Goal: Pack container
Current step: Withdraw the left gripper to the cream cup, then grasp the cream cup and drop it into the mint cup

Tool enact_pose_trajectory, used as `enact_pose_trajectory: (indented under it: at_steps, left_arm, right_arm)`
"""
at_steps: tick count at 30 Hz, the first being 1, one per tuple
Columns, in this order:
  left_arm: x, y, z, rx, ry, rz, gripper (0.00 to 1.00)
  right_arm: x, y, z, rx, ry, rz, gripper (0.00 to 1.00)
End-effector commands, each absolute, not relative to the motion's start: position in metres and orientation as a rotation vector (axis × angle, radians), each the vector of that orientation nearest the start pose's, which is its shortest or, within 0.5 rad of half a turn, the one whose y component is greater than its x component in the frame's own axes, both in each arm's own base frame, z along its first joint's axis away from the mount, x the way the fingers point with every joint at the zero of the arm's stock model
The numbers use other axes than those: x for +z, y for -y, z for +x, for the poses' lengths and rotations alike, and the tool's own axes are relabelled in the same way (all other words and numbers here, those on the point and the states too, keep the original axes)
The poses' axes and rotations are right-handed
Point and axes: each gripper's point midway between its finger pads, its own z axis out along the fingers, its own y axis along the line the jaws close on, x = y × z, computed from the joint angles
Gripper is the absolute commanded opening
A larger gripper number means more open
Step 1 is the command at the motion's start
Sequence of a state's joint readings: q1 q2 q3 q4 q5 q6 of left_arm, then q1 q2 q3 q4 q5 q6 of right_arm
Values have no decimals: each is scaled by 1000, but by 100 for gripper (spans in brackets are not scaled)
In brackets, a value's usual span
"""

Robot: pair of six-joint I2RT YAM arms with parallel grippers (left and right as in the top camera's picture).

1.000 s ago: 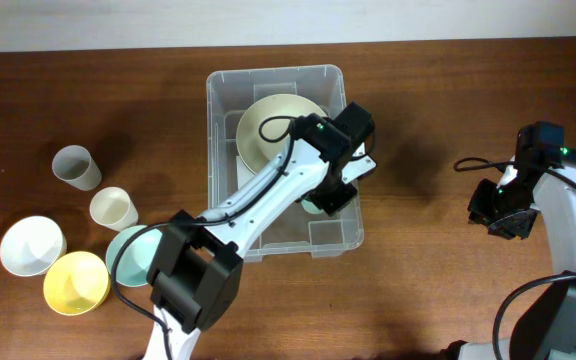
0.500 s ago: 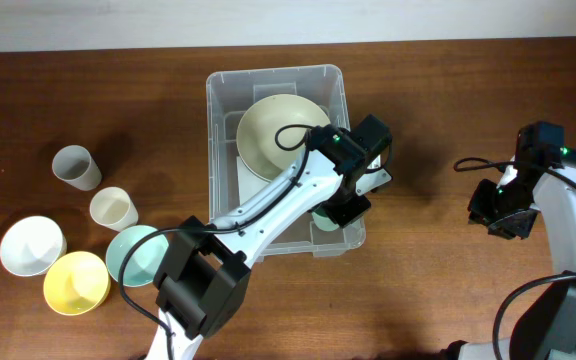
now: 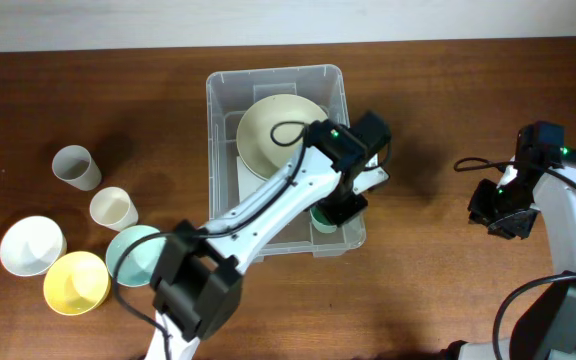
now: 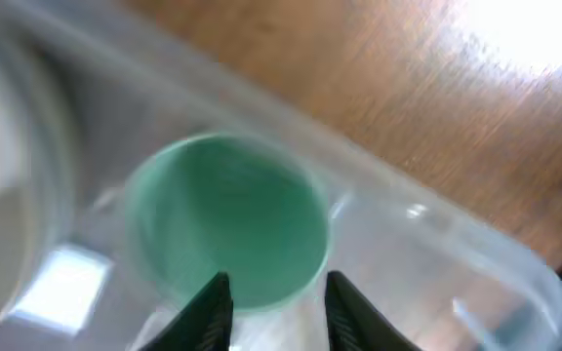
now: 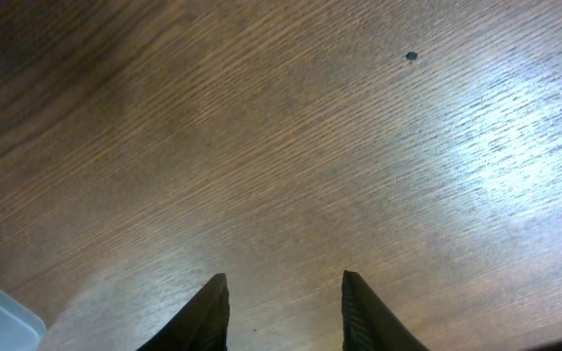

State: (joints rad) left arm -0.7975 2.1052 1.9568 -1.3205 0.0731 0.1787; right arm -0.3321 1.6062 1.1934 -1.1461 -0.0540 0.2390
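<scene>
**Brown wooden table, clear bin in the middle: left arm only nudged**

Dark wood table with the big clear rectangular plastic container sitting at its centre. A wide cream bowl lies in the container's far half and a small green cup sits in its near right corner.

The left gripper hangs right over that cup, fingers spread and not clamping anything. Compared with a second ago, its wrist has shifted only a little near the container's right wall, and it is moving quickly now.

The right gripper hasn't moved at all. It's well off to the container's right, jaws apart over bare wood.

Left of the container are a grey cup, a cream cup, a white bowl, a yellow bowl and a pale green bowl, all in the same spots.
</scene>
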Motion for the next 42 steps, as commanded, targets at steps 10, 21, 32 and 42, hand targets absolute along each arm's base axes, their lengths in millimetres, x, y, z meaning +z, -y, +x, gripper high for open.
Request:
enact_pose_trajectory:
  at_steps: [10,21,32,42]
  left_arm:
    - [315,45,379,220,-2576,136,61]
    - [142,-66,366,48,-2955,-421,61]
    - [32,-63,350,45,-3141,-449,26]
    - [179,0,399,14,-2852,-159,1]
  right_arm:
    - [91,82,269,74,-2992,870,34]
    - [91,82,269,74,-2992,871,33]
    - [91,82,267,74,-2999,872,34]
    - [91,83,267,63,-2999,873,33]
